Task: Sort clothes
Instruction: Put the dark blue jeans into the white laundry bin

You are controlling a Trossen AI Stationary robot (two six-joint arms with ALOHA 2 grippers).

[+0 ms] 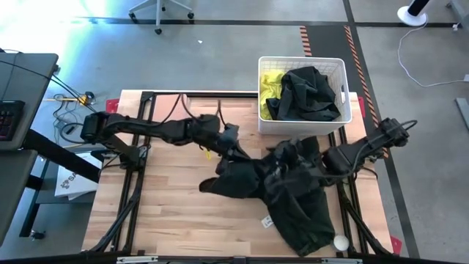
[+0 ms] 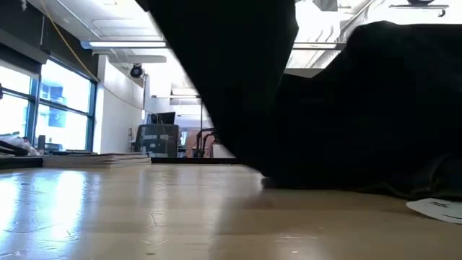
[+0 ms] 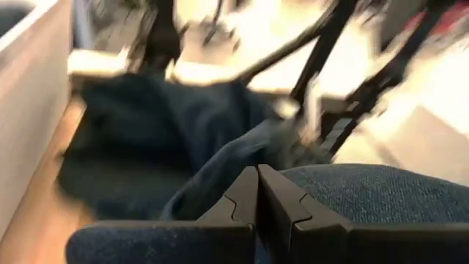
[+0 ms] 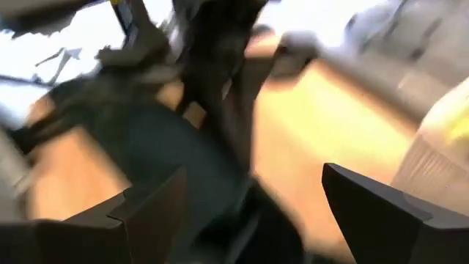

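A large black garment [image 1: 293, 198] lies spread over the table's middle and right, and it covers the upper middle and right of the low view [image 2: 361, 108]. My left gripper [image 1: 233, 147] is at its far left edge, shut on it [image 3: 256, 180]. My right gripper [image 1: 309, 158] hovers open over the garment's middle; dark cloth [image 4: 168, 154] shows below and between its fingers. A neon yellow garment [image 1: 272, 84] and a dark green-black one [image 1: 308, 92] lie in the white basket [image 1: 304, 60]. My left gripper pinches a fold of the black garment [image 3: 242, 150] between its two shut fingers, at the garment's far left edge. The fingers come in from the table's left. The cloth rises to the fingertips while the rest of the garment lies on the table.
The white basket stands at the table's far right edge; its wall shows in the left wrist view [image 3: 29, 110]. A small white ball [image 1: 341, 242] and a white paper tag [image 1: 267, 220] lie near the front right. Bare wood [image 1: 168, 205] lies at the table's left.
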